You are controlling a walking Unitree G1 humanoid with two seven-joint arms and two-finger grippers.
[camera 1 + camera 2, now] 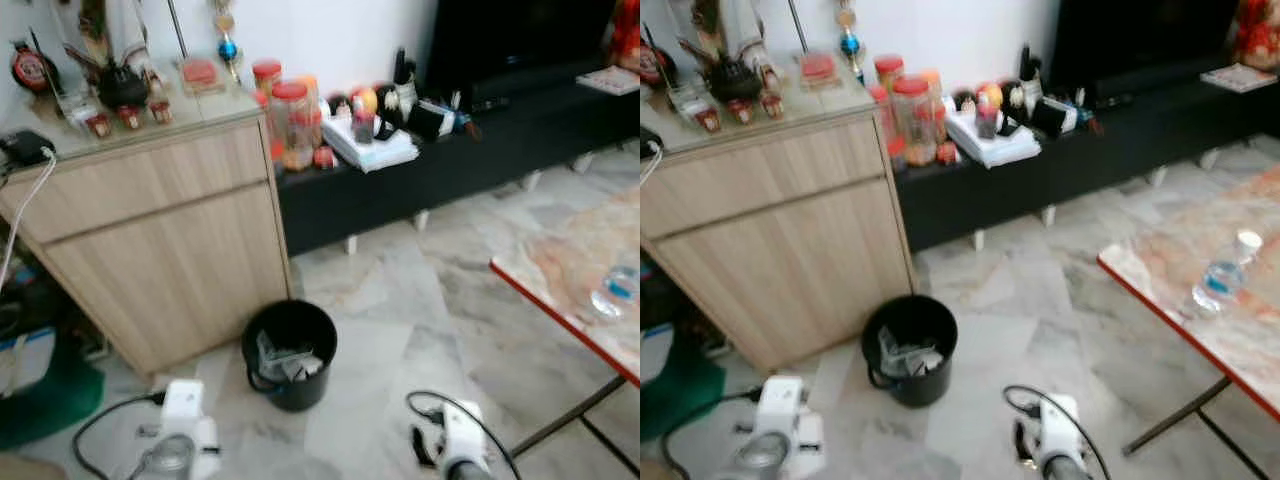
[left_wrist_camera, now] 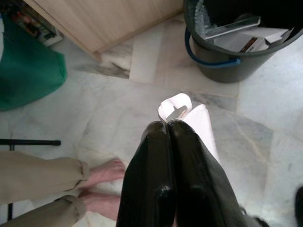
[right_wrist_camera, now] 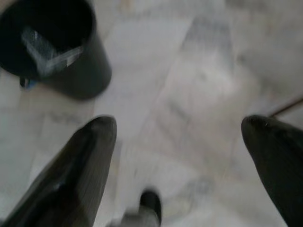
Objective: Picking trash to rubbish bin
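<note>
A black rubbish bin (image 1: 290, 355) stands on the marble floor by the wooden cabinet, with crumpled paper and plastic inside it. In the left wrist view my left gripper (image 2: 168, 125) is shut on a piece of white paper (image 2: 199, 120) that sticks out past the fingertips. It hovers over the floor a short way from the bin (image 2: 227, 61). My right gripper (image 3: 177, 124) is open, its fingers wide apart and holding nothing, above bare floor beside the bin (image 3: 52, 42). Both wrists (image 1: 180, 440) show low in the eye views, one on either side of the bin.
A wooden cabinet (image 1: 160, 230) stands left of the bin, and a low black bench (image 1: 450, 170) with jars and clutter runs along the back. A red-edged table (image 1: 1200, 290) with a plastic bottle (image 1: 1220, 280) is on the right. A person's bare feet (image 2: 102, 182) are near my left arm, beside a green bag (image 2: 28, 71).
</note>
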